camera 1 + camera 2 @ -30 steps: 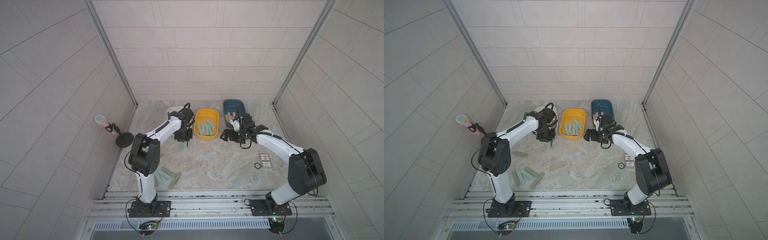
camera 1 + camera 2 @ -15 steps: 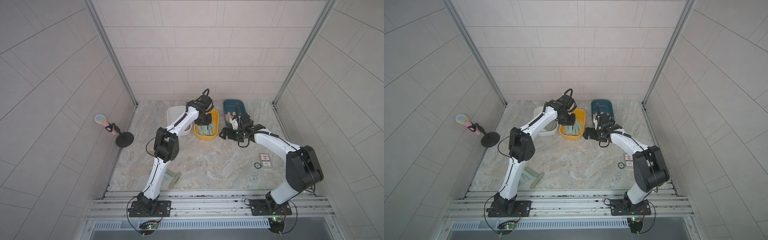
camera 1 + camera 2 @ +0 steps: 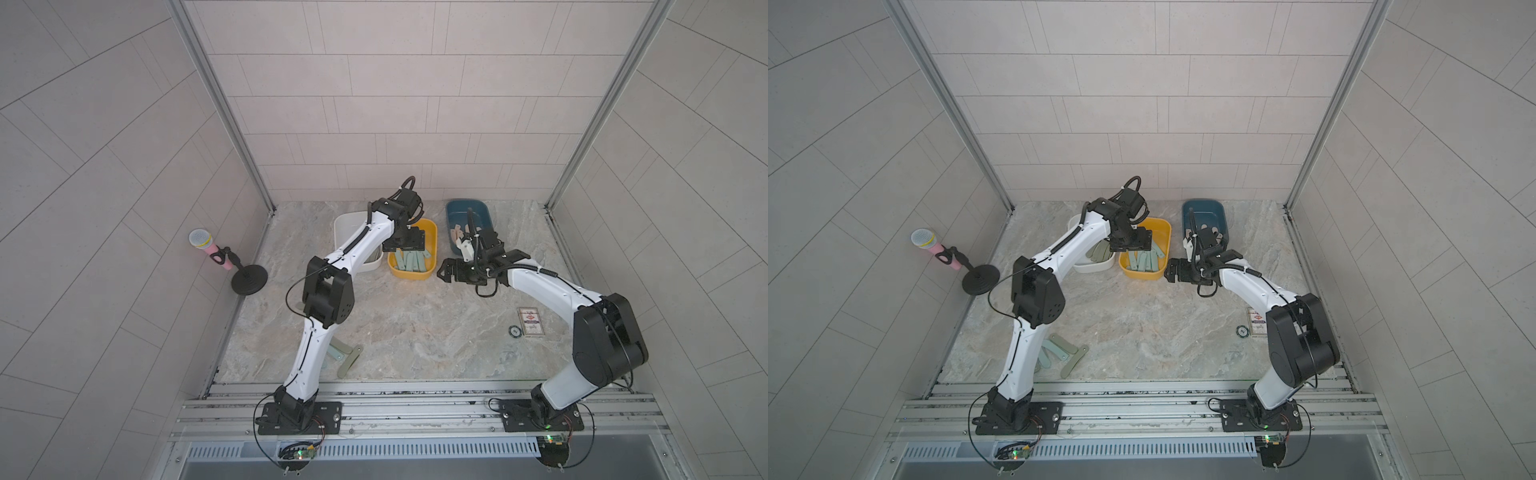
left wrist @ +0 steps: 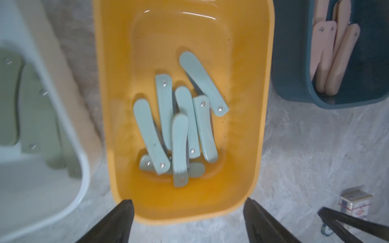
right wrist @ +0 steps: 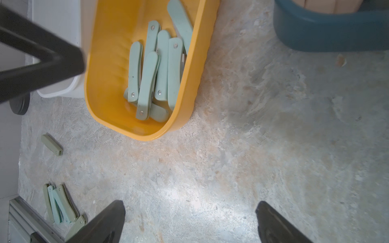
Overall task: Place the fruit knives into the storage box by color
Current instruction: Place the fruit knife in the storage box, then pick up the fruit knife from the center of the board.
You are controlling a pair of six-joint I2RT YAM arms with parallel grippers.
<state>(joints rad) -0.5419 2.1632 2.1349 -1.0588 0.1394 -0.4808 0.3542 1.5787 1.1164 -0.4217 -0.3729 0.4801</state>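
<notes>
1. The left arm [image 3: 361,241] rises from its base at the front rail, bends at a black elbow and stretches its white forearm toward the back wall. The wrist turns downward, so the left pincer [image 3: 408,244] hangs over the yellow box [image 4: 263,105].
2. Its jaws stand wide apart with nothing between them. In the left wrist view the tips frame the box's near rim.
3. The light teal fruit knives [image 4: 181,147] lie piled in the yellow box, crossing one another.
4. The right arm [image 3: 552,286] folds at its dark shoulder block and reaches low toward the middle. The right pincer [image 3: 441,273] lies nearly level, just beside the yellow box and in front of the blue box [image 4: 294,73].
5. Its jaws are spread wide and empty over the bare surface [image 5: 231,168].
6. Olive-green knives [image 4: 31,109] lie in the white box [image 4: 69,134], and peach-pink knives [image 4: 336,63] lie in the blue box.
7. A loose cluster of olive and teal knives [image 5: 63,205] lies on the surface near the left arm's base. A single olive knife [image 5: 52,145] lies apart from it.
</notes>
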